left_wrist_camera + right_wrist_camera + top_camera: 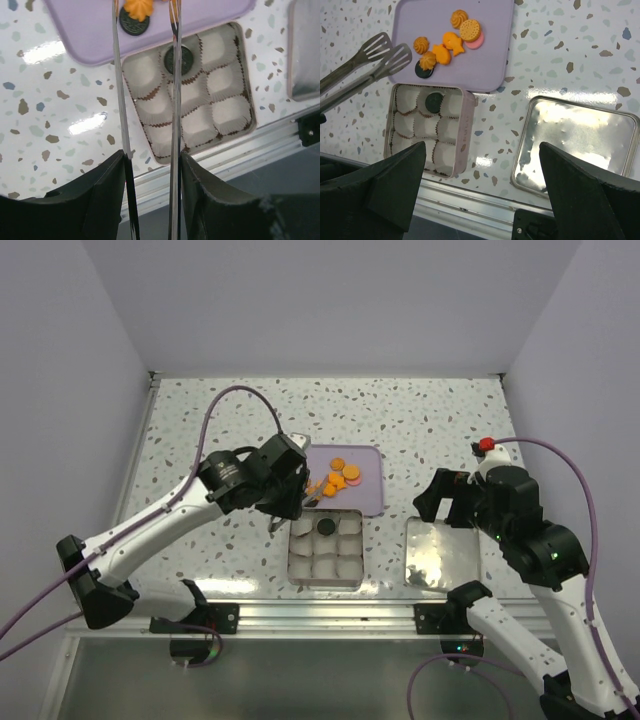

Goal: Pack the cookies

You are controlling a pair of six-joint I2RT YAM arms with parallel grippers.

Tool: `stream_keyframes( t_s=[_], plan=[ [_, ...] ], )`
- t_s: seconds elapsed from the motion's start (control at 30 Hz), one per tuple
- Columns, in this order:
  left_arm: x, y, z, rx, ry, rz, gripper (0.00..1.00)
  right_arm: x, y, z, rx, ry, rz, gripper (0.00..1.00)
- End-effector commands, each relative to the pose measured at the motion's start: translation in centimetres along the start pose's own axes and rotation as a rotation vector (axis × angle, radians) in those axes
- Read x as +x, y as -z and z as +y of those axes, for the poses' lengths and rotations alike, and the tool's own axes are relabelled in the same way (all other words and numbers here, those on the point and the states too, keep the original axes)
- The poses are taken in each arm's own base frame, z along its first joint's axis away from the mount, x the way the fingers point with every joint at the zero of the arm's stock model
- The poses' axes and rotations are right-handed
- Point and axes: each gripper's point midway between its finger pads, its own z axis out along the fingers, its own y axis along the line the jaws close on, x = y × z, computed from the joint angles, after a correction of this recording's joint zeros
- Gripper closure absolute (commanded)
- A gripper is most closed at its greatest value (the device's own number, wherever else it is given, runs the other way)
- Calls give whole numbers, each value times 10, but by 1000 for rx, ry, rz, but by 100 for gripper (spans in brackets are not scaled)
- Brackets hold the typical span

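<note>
Nine cookies (452,42) are showing. Eight are lying on the lilac tray (485,65) just behind the tin (465,135): six orange, one pink tucked under a round orange one, and one black. One dark cookie (434,101) is sitting inside the tin, in the middle cup of the row nearest the tray. Eight of the nine paper cups (447,150) are standing empty, so I'm judging the second pick is in hand. One pair of tongs (370,62) is hovering slightly parted over the tray corner next to the tin, with nothing between its tips. The left gripper (152,155) is pinching the tongs' arms. Next, I reckon, the tips need lowering around a single cookie and squeezing gently. One lid (575,145) is lying beside the tin, and the right gripper (482,147) is hanging above it, spread wide and holding nothing.
</note>
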Motion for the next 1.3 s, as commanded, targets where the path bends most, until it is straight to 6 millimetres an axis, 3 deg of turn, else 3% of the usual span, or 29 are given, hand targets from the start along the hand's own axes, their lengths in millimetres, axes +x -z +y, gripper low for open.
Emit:
stream_keyframes(
  t_s=[0.0, 0.17, 0.43, 0.7, 1.27],
  plan=[
    [-21, 1, 24, -77, 87, -46, 50, 0, -2, -1, 2, 9, -4, 1],
    [-36, -13, 38, -129, 110, -53, 49, 1, -5, 1, -2, 5, 5, 1],
    [-41, -49, 38, -170, 93, -3, 46, 2, -6, 3, -9, -2, 14, 1],
    [-47, -70, 39, -193, 89, 13, 45, 5, -9, 2, -7, 1, 26, 1],
    [-27, -98, 50, -235, 93, 93, 48, 8, -13, 3, -9, 9, 43, 1]
  ],
)
